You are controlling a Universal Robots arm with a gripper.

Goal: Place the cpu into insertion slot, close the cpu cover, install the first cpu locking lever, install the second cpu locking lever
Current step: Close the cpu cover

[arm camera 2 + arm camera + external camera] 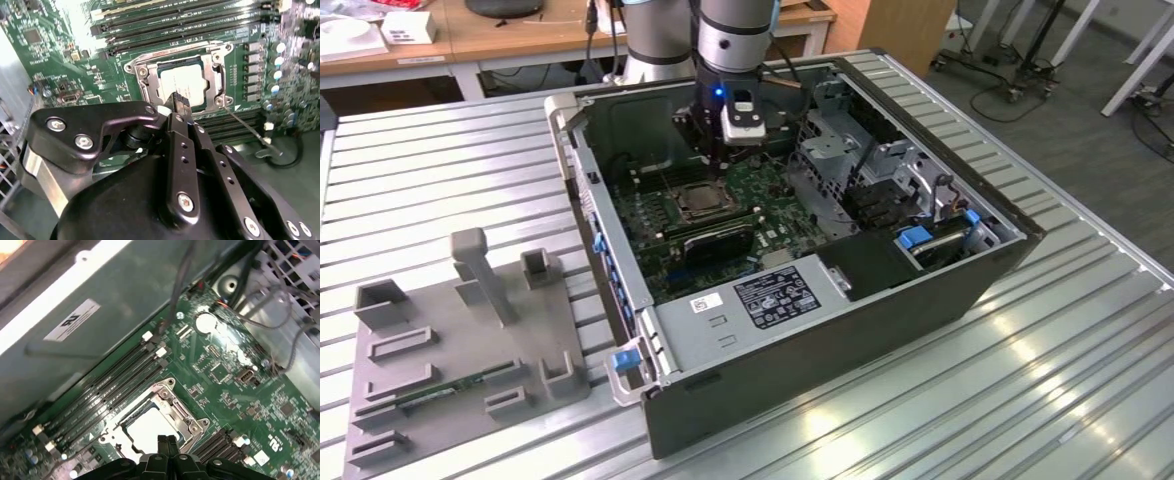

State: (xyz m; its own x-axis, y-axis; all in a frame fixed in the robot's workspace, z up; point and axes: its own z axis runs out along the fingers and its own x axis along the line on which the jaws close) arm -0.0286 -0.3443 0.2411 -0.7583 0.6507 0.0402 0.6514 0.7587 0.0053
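End effector (pixel 181 101): fingers pressed together, nothing between them; the slim tips hang just over one edge of the socket in both wrist views.
Cpu (pixel 176 81): pale silvery-grey square lying flat inside the insertion slot (pixel 698 203), its face showing through the window.
Cpu cover (pixel 216 74): silvery frame lying down flat around the chip; judged closed.
Locking lever (pixel 247 127): thin metal rod, apparently one lever not latched. Its long axis runs obliquely from a socket corner out across the green motherboard (pixel 60 65), running away from the fingers.
Key relation: the socket lies directly beyond and below the tips. The lever's pivot corner is the nearest part, and the rod's free end lies well away from the socket.
Setting: open computer case (pixel 761 390) on a slatted metal bench (pixel 440 160), with the arm reaching in from above.
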